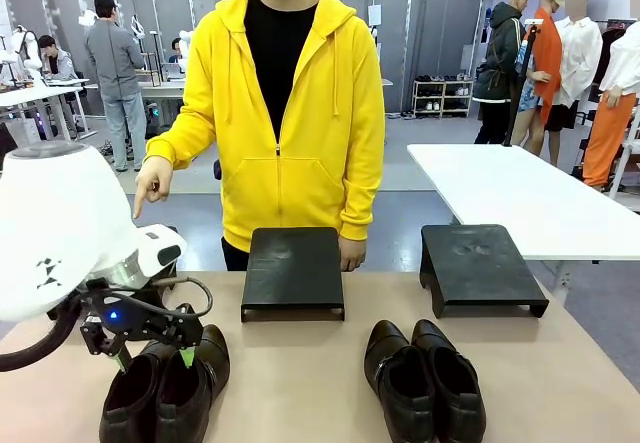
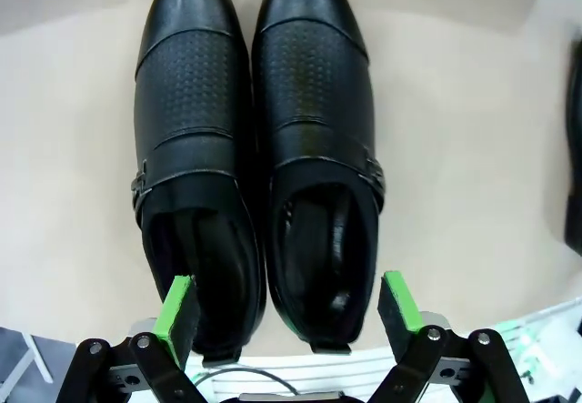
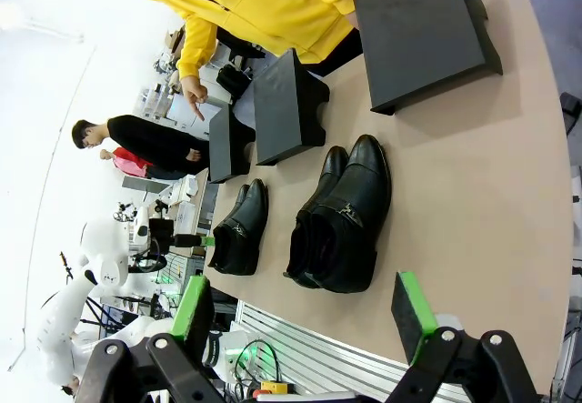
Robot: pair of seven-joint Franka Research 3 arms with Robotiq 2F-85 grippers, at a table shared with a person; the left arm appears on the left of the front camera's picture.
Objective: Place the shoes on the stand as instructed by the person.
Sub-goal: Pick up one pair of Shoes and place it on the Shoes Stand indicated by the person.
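The duller brownish-black pair of shoes (image 1: 165,395) (image 2: 255,148) lies at the table's front left, toes pointing away from me. My left gripper (image 1: 155,360) (image 2: 289,305) hangs open just above the pair's heels, one green pad on each outer side. The glossy black pair (image 1: 425,378) (image 3: 341,221) lies at the front right. My right gripper (image 3: 303,305) is open in the air near the table's front edge, holding nothing. The person (image 1: 285,103) in a yellow hoodie stands at the far side, one hand (image 1: 150,185) pointing down toward the table's left.
Black stands sit at the middle (image 1: 293,271) and right (image 1: 480,266) of the far half. A third stand (image 3: 223,144) is at the left, hidden behind my left arm in the front view. A white table (image 1: 520,193) stands behind on the right.
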